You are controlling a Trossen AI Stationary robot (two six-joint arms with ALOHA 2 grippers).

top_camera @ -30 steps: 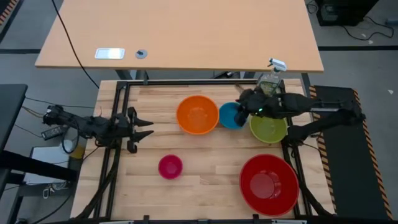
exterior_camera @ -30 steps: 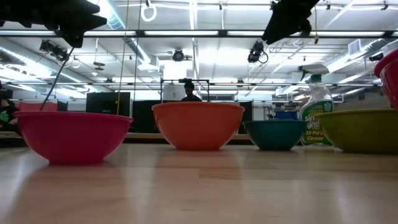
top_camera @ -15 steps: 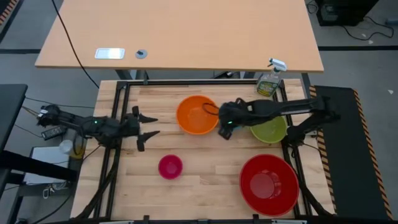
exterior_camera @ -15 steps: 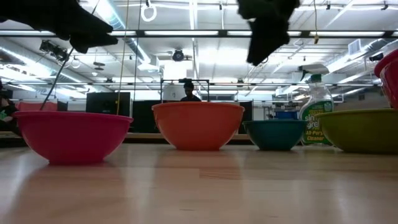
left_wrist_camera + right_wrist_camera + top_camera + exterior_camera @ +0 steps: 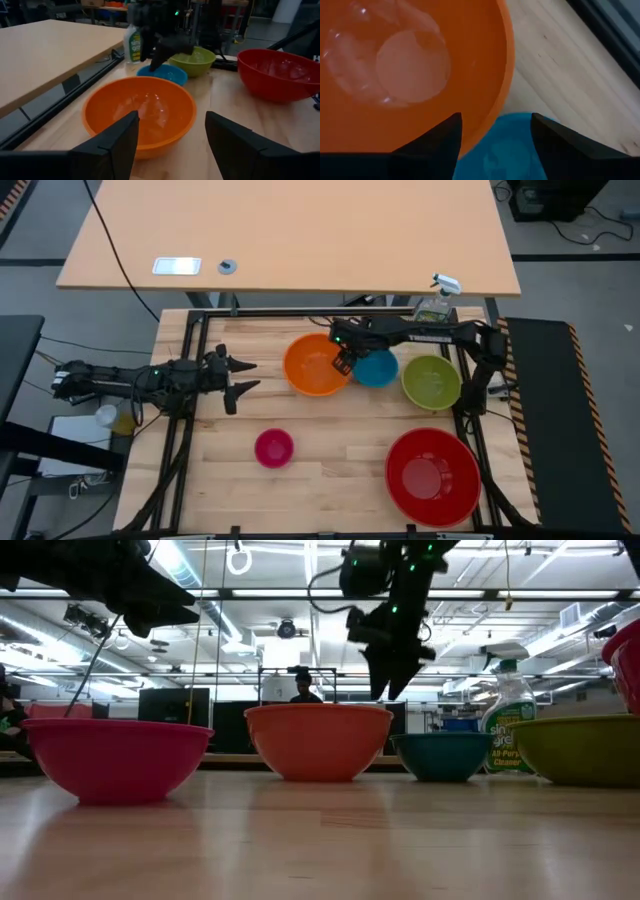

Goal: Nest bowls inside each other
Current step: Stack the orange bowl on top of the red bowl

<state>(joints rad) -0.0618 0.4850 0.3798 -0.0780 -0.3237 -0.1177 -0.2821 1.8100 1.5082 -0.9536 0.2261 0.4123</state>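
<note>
Five bowls stand on their bases on the wooden table: orange [image 5: 316,366], blue [image 5: 378,368], lime green [image 5: 431,382], large red [image 5: 432,475] and small pink [image 5: 273,447]. My right gripper [image 5: 345,361] hangs open and points steeply down over the gap between the orange bowl's right rim [image 5: 506,60] and the blue bowl [image 5: 510,145]; in the low view, my right gripper [image 5: 385,680] stays just above the orange bowl [image 5: 318,740]. My left gripper [image 5: 250,376] stands open at the table's left, level, facing the orange bowl [image 5: 140,115].
A green spray bottle [image 5: 432,308] stands at the far right, behind the green bowl. A black frame rail [image 5: 300,313] runs along the table's far edge, with a tan table [image 5: 300,230] beyond it. Bare wood lies between the pink and red bowls.
My right gripper has swept from above the blue and green bowls toward the table's left and down, tipping steeper, to the orange bowl's right rim. My left gripper has opened wider and edged a little toward the far edge. No bowl has moved.
</note>
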